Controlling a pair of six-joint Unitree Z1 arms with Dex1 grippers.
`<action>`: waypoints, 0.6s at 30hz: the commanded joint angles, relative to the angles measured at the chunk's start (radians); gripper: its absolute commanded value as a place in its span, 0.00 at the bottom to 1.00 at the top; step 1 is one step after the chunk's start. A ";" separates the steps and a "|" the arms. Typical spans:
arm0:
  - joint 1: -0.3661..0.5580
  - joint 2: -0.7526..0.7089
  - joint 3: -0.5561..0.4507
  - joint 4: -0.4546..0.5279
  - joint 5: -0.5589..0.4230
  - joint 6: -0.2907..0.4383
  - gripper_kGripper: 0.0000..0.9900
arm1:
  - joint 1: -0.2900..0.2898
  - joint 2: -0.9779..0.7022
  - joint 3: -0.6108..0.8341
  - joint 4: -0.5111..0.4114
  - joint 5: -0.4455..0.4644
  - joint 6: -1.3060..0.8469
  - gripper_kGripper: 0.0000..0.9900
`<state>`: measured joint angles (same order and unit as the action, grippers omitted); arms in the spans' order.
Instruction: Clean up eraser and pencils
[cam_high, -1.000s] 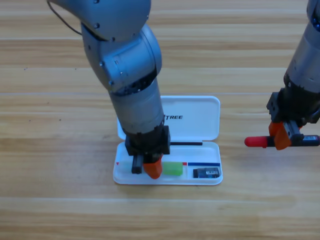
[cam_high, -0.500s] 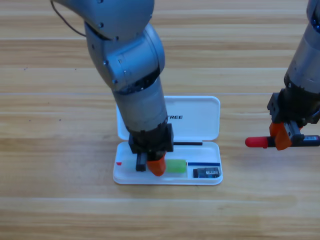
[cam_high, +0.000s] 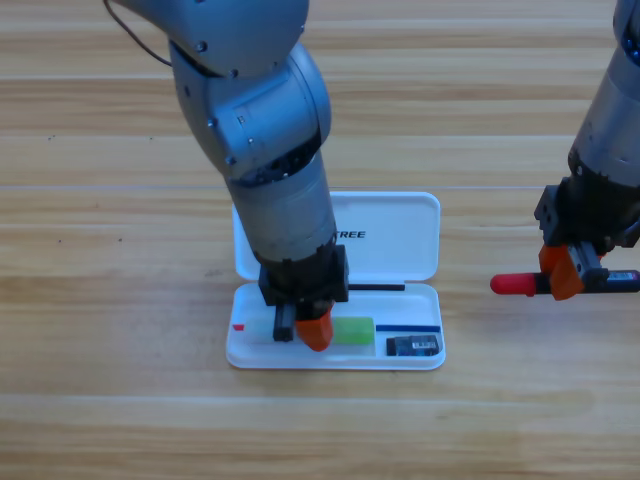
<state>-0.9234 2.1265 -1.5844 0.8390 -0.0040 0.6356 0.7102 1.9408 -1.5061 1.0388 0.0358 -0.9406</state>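
Note:
The white case (cam_high: 400, 260) lies open at the table's middle. In its tray, my left gripper (cam_high: 301, 328) points down, shut on the pale pencil (cam_high: 352, 331). The pencil lies along the tray, its green end sticking out to the right of the jaws. The eraser (cam_high: 412, 346), a small dark block, rests in the tray's right end. Off to the right, my right gripper (cam_high: 566, 279) is shut on the black pencil (cam_high: 512, 285). That pencil is level above the wood, its red cap pointing left toward the case.
The case's lid (cam_high: 392, 228) lies flat behind the tray. The left arm's grey body (cam_high: 260, 130) hides the lid's left part. Bare wooden table (cam_high: 110, 300) surrounds the case.
My left gripper has shifted slightly right along the tray, and the pale pencil's green end moved right with it. The right gripper and the black pencil have barely moved.

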 joint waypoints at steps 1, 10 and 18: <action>-0.015 0.041 0.030 0.000 0.015 -0.019 0.76 | 0.023 0.021 0.012 0.021 -0.020 0.003 0.00; -0.015 0.029 0.035 0.000 0.016 -0.023 1.00 | 0.025 0.021 0.010 0.021 -0.020 0.003 0.00; -0.015 -0.108 0.046 0.063 0.030 -0.043 1.00 | 0.086 0.026 -0.037 0.030 -0.014 0.033 0.00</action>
<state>-0.9234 2.1164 -1.5641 0.8461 0.0079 0.6142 0.7223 1.9408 -1.5153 1.0401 0.0323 -0.9333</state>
